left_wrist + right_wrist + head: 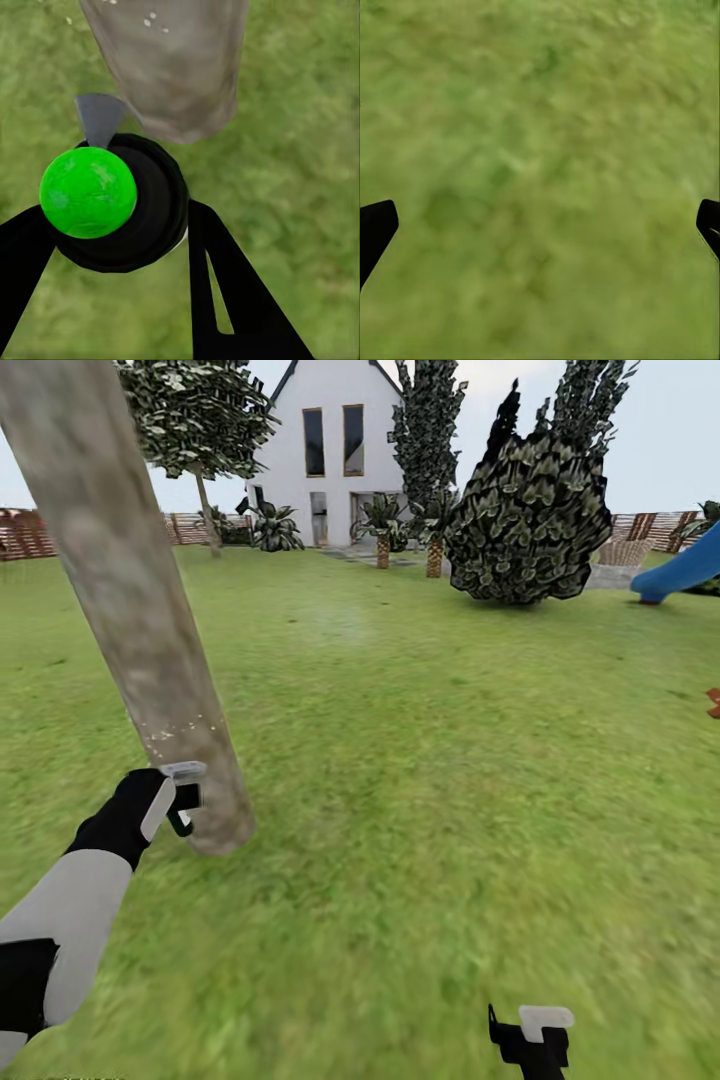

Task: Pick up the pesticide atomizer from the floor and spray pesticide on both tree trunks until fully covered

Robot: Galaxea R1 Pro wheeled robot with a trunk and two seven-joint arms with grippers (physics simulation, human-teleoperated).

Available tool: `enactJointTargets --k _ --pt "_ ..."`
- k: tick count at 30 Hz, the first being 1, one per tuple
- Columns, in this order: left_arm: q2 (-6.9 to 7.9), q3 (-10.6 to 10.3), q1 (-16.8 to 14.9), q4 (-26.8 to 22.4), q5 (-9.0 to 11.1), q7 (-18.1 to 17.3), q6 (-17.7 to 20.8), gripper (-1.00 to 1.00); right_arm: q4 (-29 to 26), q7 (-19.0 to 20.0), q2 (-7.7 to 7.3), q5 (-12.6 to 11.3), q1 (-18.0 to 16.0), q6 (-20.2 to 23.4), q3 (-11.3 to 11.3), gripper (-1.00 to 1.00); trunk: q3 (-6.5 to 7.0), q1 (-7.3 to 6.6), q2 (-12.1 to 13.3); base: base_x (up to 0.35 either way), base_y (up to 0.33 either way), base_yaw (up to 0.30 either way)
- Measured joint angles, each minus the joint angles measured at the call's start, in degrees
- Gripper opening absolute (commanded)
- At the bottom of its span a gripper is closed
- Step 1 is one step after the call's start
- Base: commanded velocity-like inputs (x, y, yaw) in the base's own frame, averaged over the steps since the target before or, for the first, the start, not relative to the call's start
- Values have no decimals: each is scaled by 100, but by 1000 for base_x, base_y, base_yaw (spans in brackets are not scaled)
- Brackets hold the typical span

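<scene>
I count one near tree trunk point(150, 640), mottled grey-tan, leaning across the left of the head view; its crown is cut off by the frame. A second tree point(200, 420) stands far back by the fence point(30, 532). My left gripper point(183, 800) is clenched around the pesticide atomizer point(124, 202), held just beside the trunk base. In the left wrist view I read the atomizer as a dark round body with a bright green cap point(88, 192) and a grey nozzle point(99, 116) facing the trunk. A few pale pesticide specks point(180, 728) dot the bark above the gripper; the count is too fine to make out. My right gripper point(530, 1035) hangs released over the grass floor point(450, 780), fingers point(375, 225) wide apart. One house point(330, 450), one big bush point(528, 520), and one blue slide point(690, 565) cut off at the right edge.
</scene>
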Motion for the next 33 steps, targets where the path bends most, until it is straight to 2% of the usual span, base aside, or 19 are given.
enactJointTargets --k 5,9,16,20,25,29,33 --pt "-5 -15 3 4 4 7 -2 -100 3 0 0 0 -1 0 0 100 0 0 0 173 -241 277" --pt "-39 -19 341 17 20 25 -75 -100 1 -1 -1 -1 1 3 2 100 0 0 0 154 -241 160" --pt "-26 -1 376 35 10 34 -73 -100 1 1 -1 -1 2 9 2 100 0 0 0 193 -233 17" --pt "-24 0 448 34 2 34 -71 -100 3 2 7 0 0 9 2 100 0 1 0 150 -243 244" --pt "43 27 797 74 13 22 -97 -100 3 6 9 0 0 9 9 100 0 1 0 113 -256 276" --pt "-14 28 825 69 15 25 -121 -100 3 8 9 0 0 7 9 100 0 1 0 52 -268 247" --pt "-18 25 824 60 13 25 -127 -100 1 6 2 0 1 0 6 100 0 0 0 123 -268 35"
